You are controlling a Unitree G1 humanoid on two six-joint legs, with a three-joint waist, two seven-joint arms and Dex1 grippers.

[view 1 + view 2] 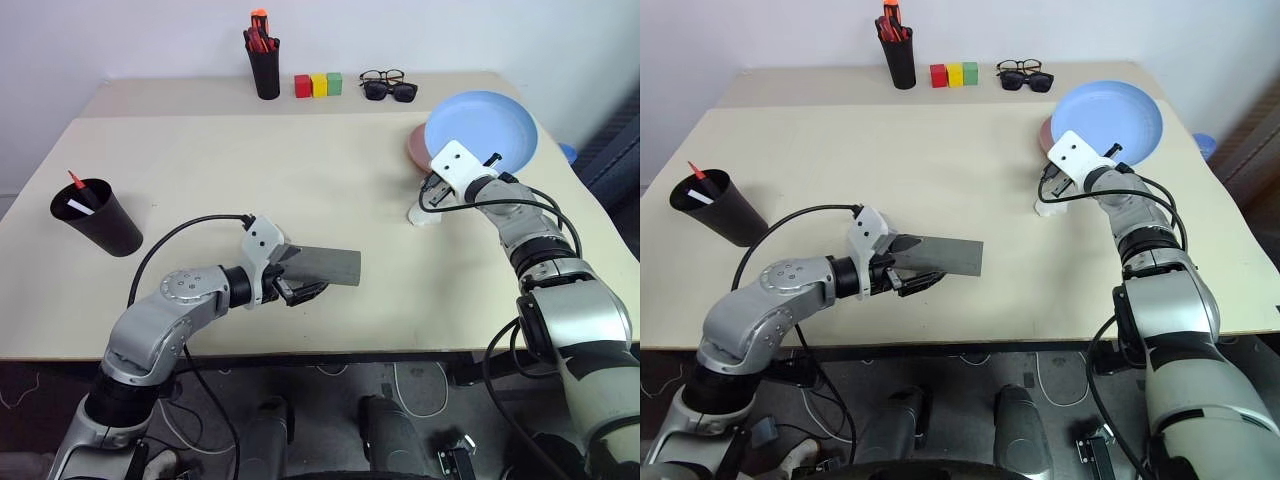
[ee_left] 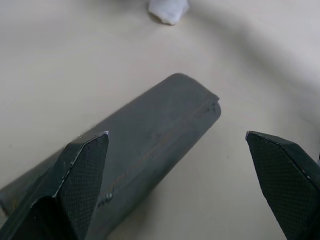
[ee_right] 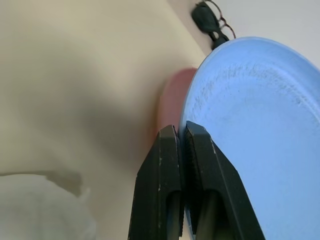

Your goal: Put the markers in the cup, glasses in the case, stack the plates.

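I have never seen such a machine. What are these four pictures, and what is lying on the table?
This is a humanoid robot with two arms, each ending in a two-fingered gripper. Two pictures come from cameras in its head, looking down over a beige table. The other two come from cameras on its wrists, looking along the fingers.

The left gripper is open beside a grey glasses case lying closed on the table. The right gripper is shut on the rim of a light blue plate, holding it tilted above a pink plate.

Also there: a black cup holding two markers, a pen holder, three coloured blocks, two pairs of glasses and a small white thing.
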